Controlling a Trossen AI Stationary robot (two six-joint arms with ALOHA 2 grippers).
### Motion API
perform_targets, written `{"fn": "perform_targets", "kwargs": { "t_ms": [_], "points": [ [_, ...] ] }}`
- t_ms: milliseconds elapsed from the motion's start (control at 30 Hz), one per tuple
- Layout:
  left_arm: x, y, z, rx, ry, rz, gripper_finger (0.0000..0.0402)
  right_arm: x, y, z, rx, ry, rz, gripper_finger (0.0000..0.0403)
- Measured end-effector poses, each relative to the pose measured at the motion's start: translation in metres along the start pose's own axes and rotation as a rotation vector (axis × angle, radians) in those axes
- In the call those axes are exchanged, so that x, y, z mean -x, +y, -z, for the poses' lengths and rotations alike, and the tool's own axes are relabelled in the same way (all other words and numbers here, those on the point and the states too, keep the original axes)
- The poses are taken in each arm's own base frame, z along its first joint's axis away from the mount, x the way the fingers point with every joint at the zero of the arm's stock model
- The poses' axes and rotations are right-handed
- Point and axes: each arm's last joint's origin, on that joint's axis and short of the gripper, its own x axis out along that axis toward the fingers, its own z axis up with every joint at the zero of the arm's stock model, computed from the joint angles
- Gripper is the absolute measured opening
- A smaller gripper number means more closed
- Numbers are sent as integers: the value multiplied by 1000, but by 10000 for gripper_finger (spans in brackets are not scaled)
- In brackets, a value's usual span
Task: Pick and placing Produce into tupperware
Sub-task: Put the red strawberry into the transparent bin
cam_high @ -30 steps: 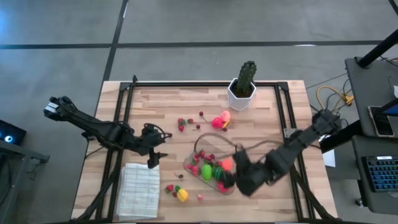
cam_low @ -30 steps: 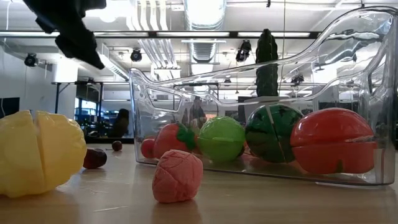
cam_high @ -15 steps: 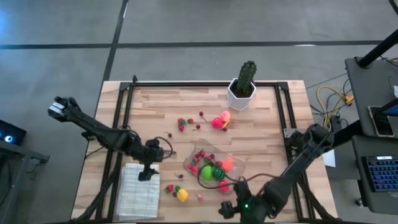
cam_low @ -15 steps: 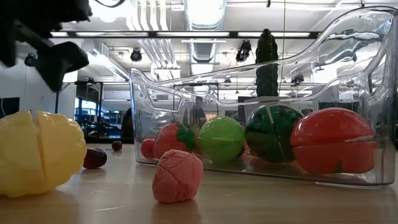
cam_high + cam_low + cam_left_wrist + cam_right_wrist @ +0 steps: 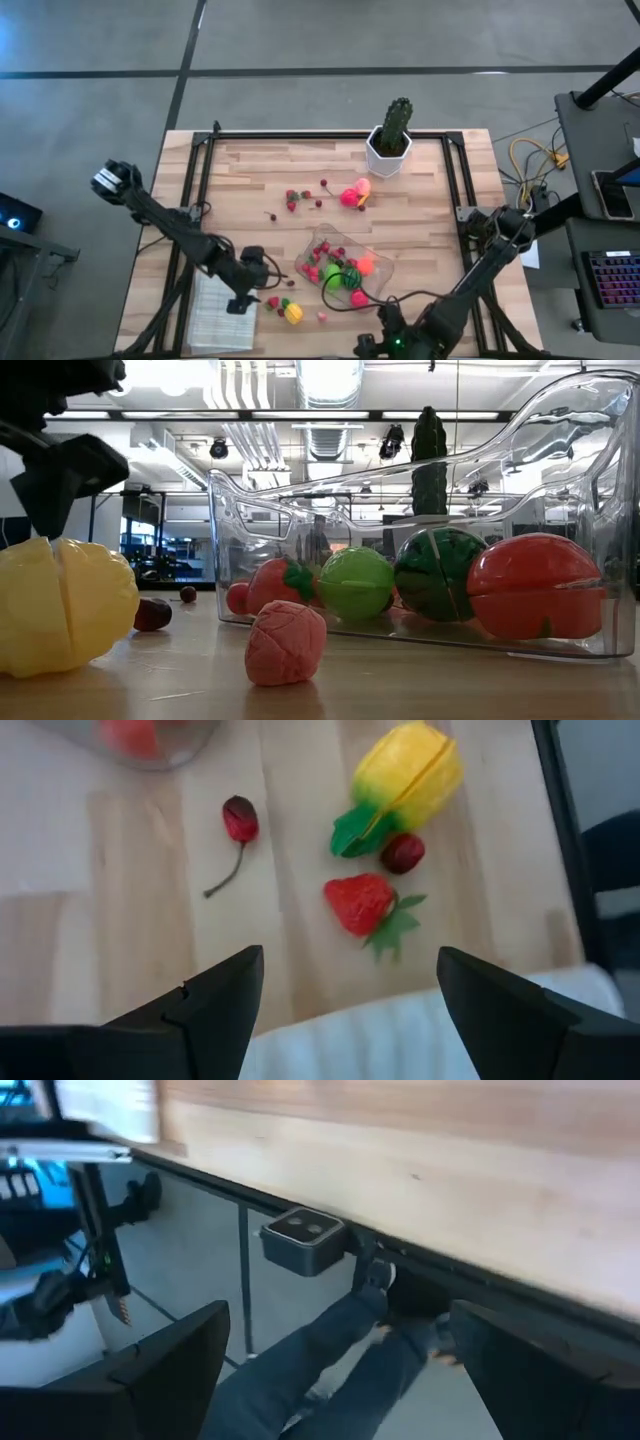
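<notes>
The clear tupperware [image 5: 340, 262] lies near the table's middle and holds a green ball, a striped melon, an orange-red piece and red pieces. Near the front edge, a strawberry [image 5: 362, 903], a yellow fruit [image 5: 405, 775], a dark berry [image 5: 403, 852] and a stemmed cherry [image 5: 240, 820] rest on the wood. My left gripper [image 5: 345, 970] hovers open just above the white cloth's right edge, short of the strawberry, and touches nothing. My right gripper [image 5: 335, 1330] is open and empty above the table, just inside its near edge [image 5: 372, 345]. More loose produce [image 5: 355, 193] lies farther back.
A cactus in a white pot [image 5: 392, 140] stands at the far edge. The folded white cloth [image 5: 218, 312] lies at the near left. A pink piece [image 5: 285, 643] lies in front of the tupperware. Below the table's near edge are a small camera box [image 5: 303, 1230] and a person's legs [image 5: 330, 1340].
My left gripper has gone down and toward the table's near edge, from left of the tupperware to the cloth's right edge beside the strawberry. My right gripper has swung away from the tupperware's near right corner and toward the table's near edge. Both stayed open.
</notes>
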Motion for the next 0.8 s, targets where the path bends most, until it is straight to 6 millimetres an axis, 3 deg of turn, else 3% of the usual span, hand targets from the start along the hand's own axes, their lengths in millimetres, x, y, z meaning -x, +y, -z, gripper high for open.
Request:
{"fn": "perform_targets", "kwargs": {
  "t_ms": [233,367,533,800],
  "points": [
    [-15,-9,-6,179,-58,41,283,28,0,-10,199,-105,61,370],
    [-22,-13,-5,255,-39,24,283,55,-4,-20,332,-174,152,370],
    [-31,-21,-5,205,-8,18,283,91,-12,-29,532,-197,239,370],
    [-48,-24,-11,166,-34,-84,283,141,-22,-52,682,-345,297,370]
  ]
}}
